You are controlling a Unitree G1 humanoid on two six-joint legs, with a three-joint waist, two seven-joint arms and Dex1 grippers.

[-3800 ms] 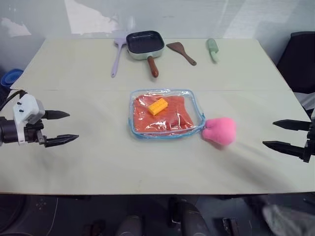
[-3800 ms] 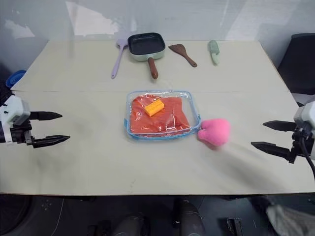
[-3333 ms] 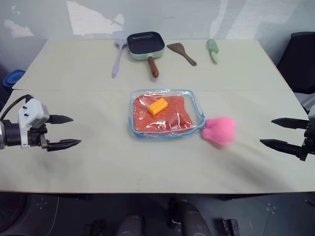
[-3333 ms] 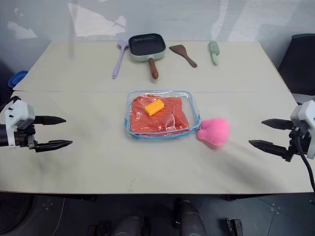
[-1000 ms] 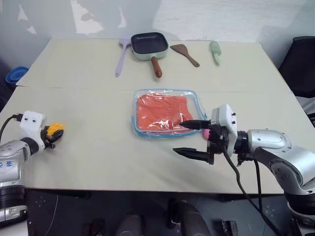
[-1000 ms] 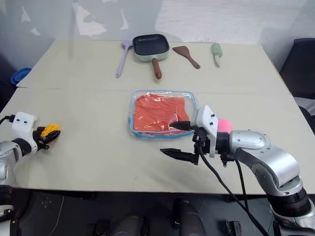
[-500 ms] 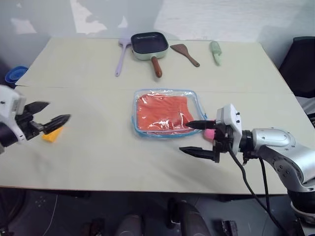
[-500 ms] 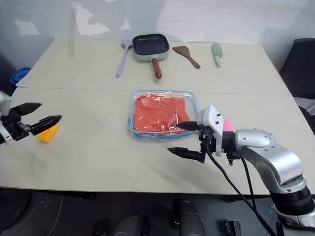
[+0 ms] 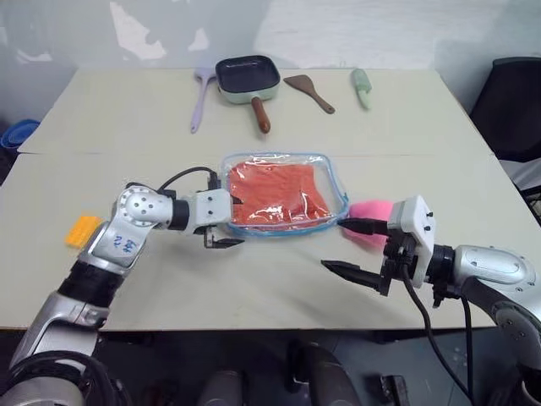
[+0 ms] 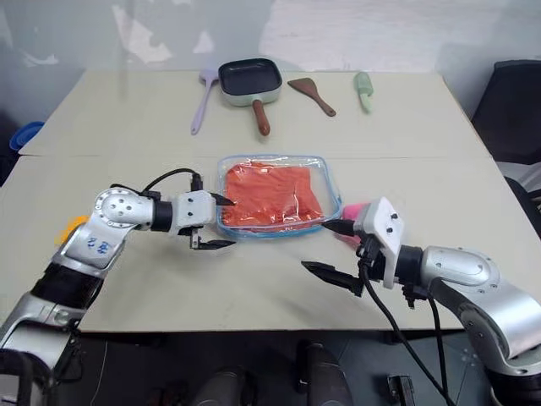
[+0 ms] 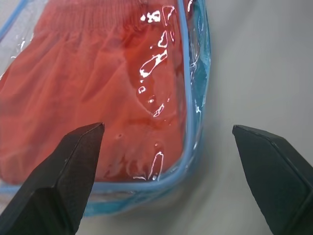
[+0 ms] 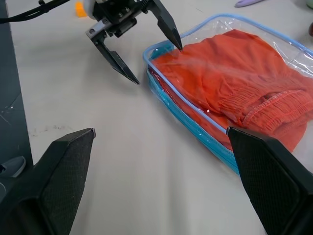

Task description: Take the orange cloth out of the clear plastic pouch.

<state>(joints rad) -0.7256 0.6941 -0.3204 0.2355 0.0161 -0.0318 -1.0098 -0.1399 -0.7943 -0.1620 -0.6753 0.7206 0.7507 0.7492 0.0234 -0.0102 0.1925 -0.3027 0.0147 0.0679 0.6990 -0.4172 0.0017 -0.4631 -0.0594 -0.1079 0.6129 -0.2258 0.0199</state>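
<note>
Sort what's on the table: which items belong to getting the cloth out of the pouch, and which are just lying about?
Part of the job:
- orange cloth, inside the pouch
- clear plastic pouch
- left tool, open at the pouch's near-left corner

Lying about:
- yellow-orange brick
- pink plush toy
- frying pan
- lilac spatula
- brown spatula
- green utensil

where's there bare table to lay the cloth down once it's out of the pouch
Bare table lies along the near edge, between the left gripper and right gripper. More lies between the clear plastic pouch and the frying pan. It is crowded beside the pouch's right end, where the pink plush toy sits.
</note>
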